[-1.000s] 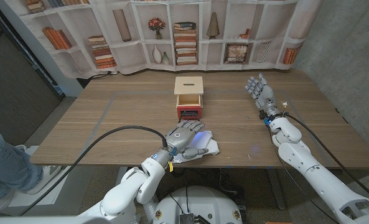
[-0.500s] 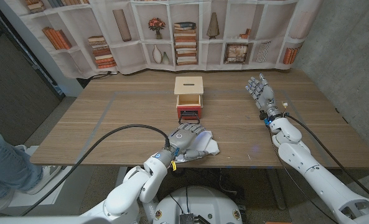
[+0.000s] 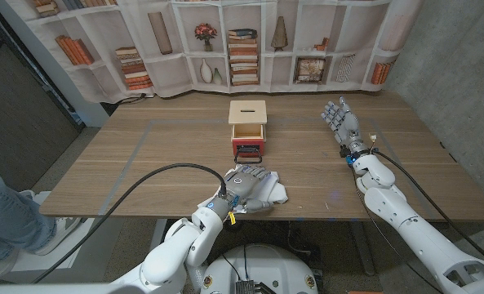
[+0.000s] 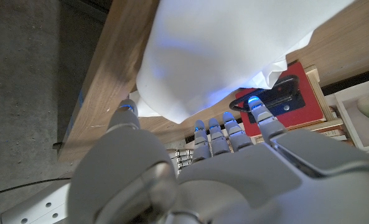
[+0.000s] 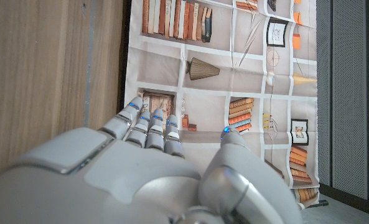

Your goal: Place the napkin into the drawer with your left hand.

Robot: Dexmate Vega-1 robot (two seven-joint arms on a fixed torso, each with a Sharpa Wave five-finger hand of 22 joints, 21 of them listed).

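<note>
A white napkin (image 3: 274, 194) lies near the table's front edge, also seen as the napkin (image 4: 234, 50) in the left wrist view. My left hand (image 3: 245, 184) rests on top of its left part with fingers spread, fingertips (image 4: 226, 127) at the cloth's edge; no grip shows. Just beyond stands the small wooden drawer box (image 3: 248, 119), its drawer pulled out, with a red front and black handle (image 3: 248, 150), the same red front (image 4: 277, 102) showing past my fingers. My right hand (image 3: 340, 119) stands upright and open at the far right, holding nothing.
The wooden table (image 3: 144, 155) stretches wide to the left of the box. A bookshelf-printed backdrop (image 3: 242, 41) hangs behind the table. A person's leg in jeans (image 3: 5, 216) is at the left edge, off the table.
My left hand has slid slightly toward the table's front edge over the napkin, and its forearm has swung a little. The right hand and the drawer box have not moved.
</note>
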